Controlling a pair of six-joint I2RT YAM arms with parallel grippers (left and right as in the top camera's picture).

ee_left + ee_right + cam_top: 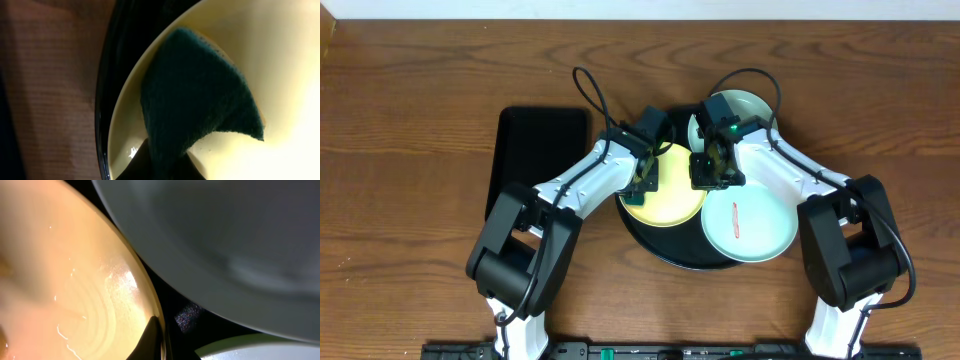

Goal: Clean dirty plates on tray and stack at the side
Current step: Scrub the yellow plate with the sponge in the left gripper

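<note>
I see pale yellow plate (672, 190) glossy at centre, left gripper (643, 186) pinching dark sponge (195, 100) on it, red-streaked mint plate (760, 225) lower right, right gripper (710, 172) state I cannot tell

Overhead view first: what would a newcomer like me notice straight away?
Two white arms meet over a round black tray crowded with three plates: a yellow plate at left, a mint plate with a red streak at near right, another mint plate at the far side. In the left wrist view, a dark green sponge lies on the yellow plate.
</note>
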